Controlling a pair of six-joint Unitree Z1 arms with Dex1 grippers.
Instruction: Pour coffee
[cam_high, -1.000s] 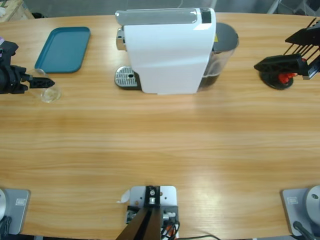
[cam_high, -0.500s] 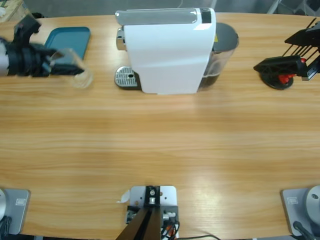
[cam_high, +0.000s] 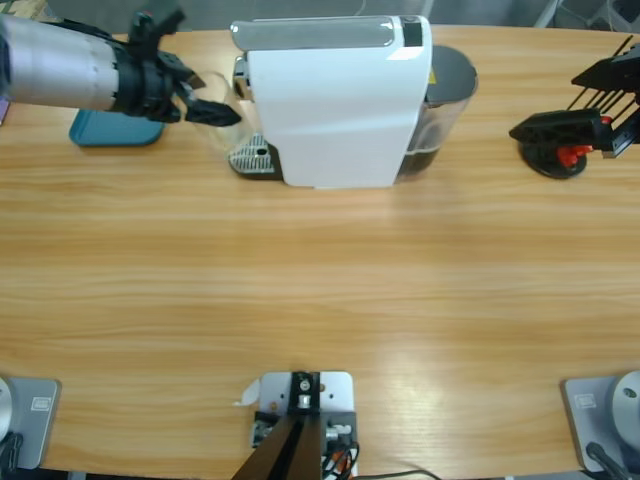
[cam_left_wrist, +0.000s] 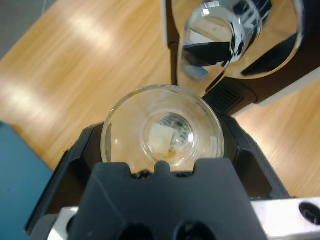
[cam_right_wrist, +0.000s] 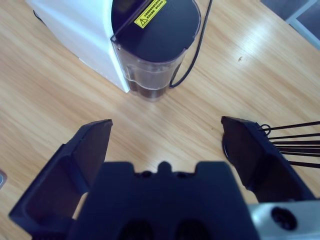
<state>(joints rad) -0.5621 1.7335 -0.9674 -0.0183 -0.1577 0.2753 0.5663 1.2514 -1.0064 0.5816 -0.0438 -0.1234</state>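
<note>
Mostly bare wooden table (cam_high: 320, 300) (teal tray (cam_high: 105, 130))

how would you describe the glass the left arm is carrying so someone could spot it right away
Find the big white coffee machine at the table's far edge. At its left end, by the perforated metal drip tray, the left gripper holds a small clear glass cup. It is the only see-through, round-rimmed thing there; the flat teal tray behind the arm is opaque.
</note>
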